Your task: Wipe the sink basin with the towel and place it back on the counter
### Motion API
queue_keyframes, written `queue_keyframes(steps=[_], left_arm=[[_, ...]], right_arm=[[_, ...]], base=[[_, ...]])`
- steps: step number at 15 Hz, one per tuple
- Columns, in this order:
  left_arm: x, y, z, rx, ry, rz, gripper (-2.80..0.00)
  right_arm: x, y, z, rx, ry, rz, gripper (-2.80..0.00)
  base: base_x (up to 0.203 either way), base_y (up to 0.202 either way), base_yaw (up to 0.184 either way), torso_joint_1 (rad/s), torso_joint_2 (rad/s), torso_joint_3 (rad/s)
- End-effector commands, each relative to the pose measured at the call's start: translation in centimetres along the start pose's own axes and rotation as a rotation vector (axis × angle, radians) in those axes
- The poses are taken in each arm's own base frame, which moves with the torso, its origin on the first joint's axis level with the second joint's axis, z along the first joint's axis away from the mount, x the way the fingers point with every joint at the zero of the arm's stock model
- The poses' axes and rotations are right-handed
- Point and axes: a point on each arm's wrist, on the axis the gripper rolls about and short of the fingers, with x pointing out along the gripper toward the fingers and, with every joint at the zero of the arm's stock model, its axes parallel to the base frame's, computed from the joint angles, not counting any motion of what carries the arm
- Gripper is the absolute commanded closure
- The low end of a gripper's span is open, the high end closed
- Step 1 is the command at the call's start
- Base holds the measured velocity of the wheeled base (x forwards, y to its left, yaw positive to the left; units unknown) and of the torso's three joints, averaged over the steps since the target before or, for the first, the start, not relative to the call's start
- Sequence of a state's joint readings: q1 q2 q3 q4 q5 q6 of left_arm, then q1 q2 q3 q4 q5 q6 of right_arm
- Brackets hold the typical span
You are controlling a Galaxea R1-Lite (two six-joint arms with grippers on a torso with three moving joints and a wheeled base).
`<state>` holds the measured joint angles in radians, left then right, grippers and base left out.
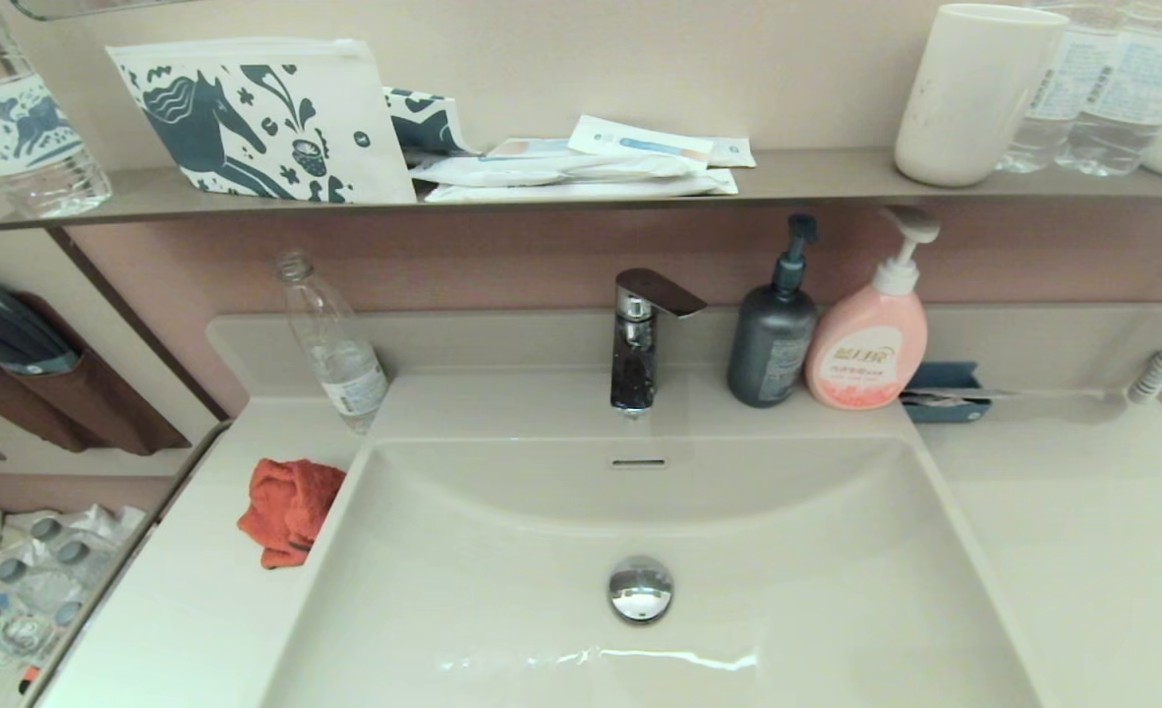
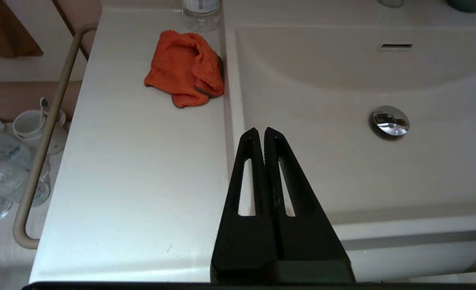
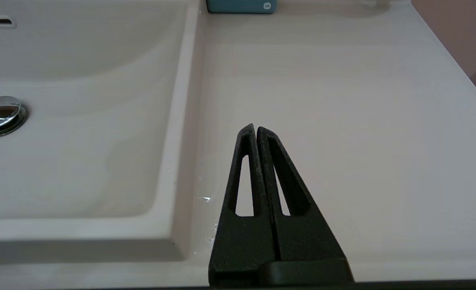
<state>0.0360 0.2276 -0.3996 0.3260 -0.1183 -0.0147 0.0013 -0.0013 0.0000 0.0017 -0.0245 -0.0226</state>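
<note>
The orange-red towel (image 1: 289, 508) lies bunched on the counter (image 1: 198, 610) just left of the sink basin (image 1: 561, 531), touching its rim. The left wrist view shows the towel (image 2: 185, 74) well ahead of my left gripper (image 2: 261, 131), which is shut and empty above the basin's left rim near the front. My right gripper (image 3: 254, 128) is shut and empty over the counter (image 3: 342, 121) right of the basin (image 3: 81, 100). Neither gripper shows in the head view. The chrome drain plug (image 1: 640, 588) sits in the basin's middle.
A faucet (image 1: 640, 334) stands behind the basin. An empty clear bottle (image 1: 330, 339) stands behind the towel. A grey pump bottle (image 1: 773, 339), a pink pump bottle (image 1: 868, 344) and a small blue tray (image 1: 945, 390) stand at the back right. A rail (image 2: 40, 153) runs along the counter's left side.
</note>
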Motion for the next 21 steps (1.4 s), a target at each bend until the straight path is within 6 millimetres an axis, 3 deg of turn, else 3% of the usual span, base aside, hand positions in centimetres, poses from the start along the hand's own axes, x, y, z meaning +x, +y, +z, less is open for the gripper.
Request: queue_keyframes(steps=[1, 5, 18, 21], left_arm=[[-1.6, -0.1, -1.4, 0.02, -0.108, -0.028, 0.0], [-2.0, 0.0, -3.2, 0.071, -0.153, -0.028, 0.0], [2.0, 0.6, -7.9, 0.155, -0.12, 0.034, 0.0], [2.0, 0.6, -7.9, 0.156, -0.126, 0.031, 0.0]], right_arm=[[0.0, 0.0, 0.0, 0.0, 0.001, 0.0, 0.0], [0.0, 0.0, 0.0, 0.0, 0.001, 0.0, 0.0], [0.0, 0.0, 0.0, 0.0, 0.001, 0.0, 0.0], [0.0, 0.0, 0.0, 0.0, 0.001, 0.0, 0.0]], base=[[0.0, 0.0, 0.0, 0.0, 0.0, 0.0], [0.0, 0.0, 0.0, 0.0, 0.0, 0.0], [0.0, 0.0, 0.0, 0.0, 0.0, 0.0], [0.0, 0.0, 0.0, 0.0, 0.0, 0.0]])
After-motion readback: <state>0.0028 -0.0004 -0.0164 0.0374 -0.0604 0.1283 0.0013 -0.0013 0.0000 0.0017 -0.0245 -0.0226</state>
